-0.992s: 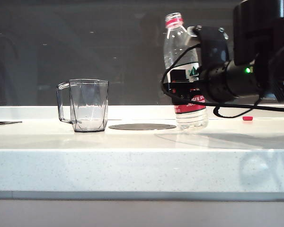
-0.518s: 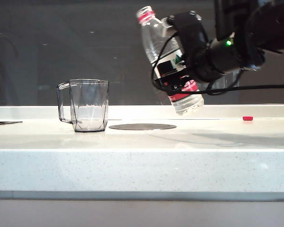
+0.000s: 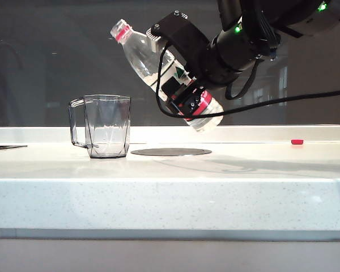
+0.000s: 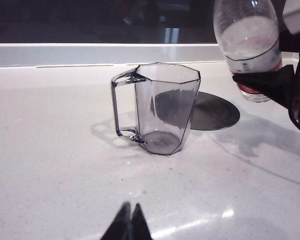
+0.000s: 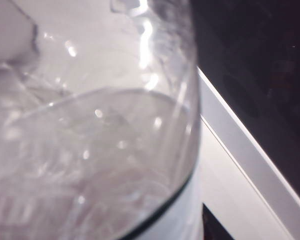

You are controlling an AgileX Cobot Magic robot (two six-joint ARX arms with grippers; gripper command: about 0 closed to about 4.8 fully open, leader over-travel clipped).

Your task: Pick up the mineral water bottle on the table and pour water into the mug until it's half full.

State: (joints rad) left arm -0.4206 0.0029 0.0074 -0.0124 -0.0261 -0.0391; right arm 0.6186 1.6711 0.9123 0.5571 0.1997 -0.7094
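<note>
While the right end effector [image 3: 184,90] clamps the tilted bottle [image 3: 158,71] at the mug's [image 3: 106,126] 2 o'clock, early tipping risks spilling onto the tabletop [image 3: 243,187]; left end effector [image 4: 128,222] closed, empty.

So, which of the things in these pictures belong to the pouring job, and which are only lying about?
Belong to the job:
- mineral water bottle, tilted in the air, held by the right gripper
- mug, upright on the table, no water in it that I can see

Only lying about:
- dark round disc in the table
- small red object far right
- left gripper, shut, low before the mug
</note>
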